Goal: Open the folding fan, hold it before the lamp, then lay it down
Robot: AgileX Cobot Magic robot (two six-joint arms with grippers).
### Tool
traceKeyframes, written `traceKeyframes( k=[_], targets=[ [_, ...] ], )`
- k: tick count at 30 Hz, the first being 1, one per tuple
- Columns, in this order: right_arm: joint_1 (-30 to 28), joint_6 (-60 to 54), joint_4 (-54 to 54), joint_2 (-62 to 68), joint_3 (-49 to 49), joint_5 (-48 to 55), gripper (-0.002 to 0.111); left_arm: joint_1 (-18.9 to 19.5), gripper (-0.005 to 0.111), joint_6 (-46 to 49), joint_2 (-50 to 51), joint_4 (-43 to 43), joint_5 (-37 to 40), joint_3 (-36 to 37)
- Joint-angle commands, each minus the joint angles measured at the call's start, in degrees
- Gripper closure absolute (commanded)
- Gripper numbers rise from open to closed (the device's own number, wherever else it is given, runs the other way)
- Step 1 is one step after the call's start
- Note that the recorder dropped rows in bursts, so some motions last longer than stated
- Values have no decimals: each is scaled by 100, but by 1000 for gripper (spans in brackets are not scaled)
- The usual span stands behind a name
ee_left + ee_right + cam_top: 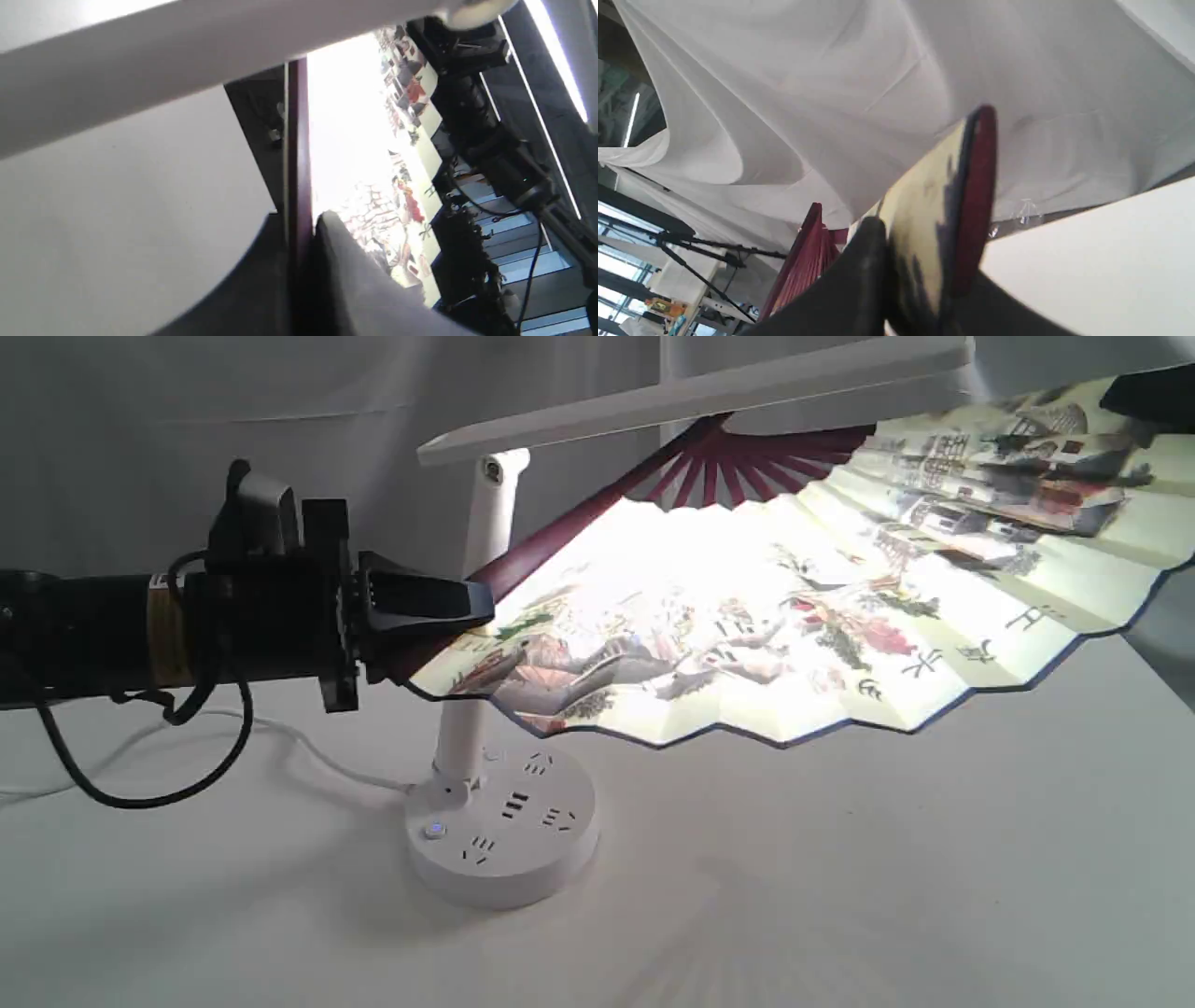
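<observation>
Leftmost, the left pincer [471, 602] is clamping narrowly on the maroon outer rib of the folding fan [794, 616], right where that rib is crossing the stem of the lamp [464, 733]. Further right, the fan is spreading fully open in the air beneath the lamp's bar head [700, 397], glowing where the light is hitting the leaf, its scalloped lower edge hanging clear above the worktop [934, 877]. At the far right, the right pincer [924, 261] is pinching the opposite outer rib, paper edge included. I am judging the fan light but delicate: the pleated paper is likely to crease or tear, so the stiff wooden guards are the places to be gripping. For laying it down, open worktop is lying in front and to the right, while the round base [504, 831], the stem and the white cord [308, 747] are crowding the left, and the bar head is sitting close above the ribs.
</observation>
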Motion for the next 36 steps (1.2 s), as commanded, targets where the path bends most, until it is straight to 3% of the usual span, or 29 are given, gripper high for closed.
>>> traceKeyframes(
  k=[1, 20, 36],
  targets=[
    [-101, -25, -602, -42, -68, -177, 108, -38, 107, -122, -43, 412, -36, 43],
    [-101, 843, -2089, -42, -33, 606, 108, -126, 107, -3, -43, 769, -36, 962],
    [-234, -217, -1415, -56, 1618, 663, 108, -530, 107, 101, -43, 1185, -36, 1126]
  ],
)
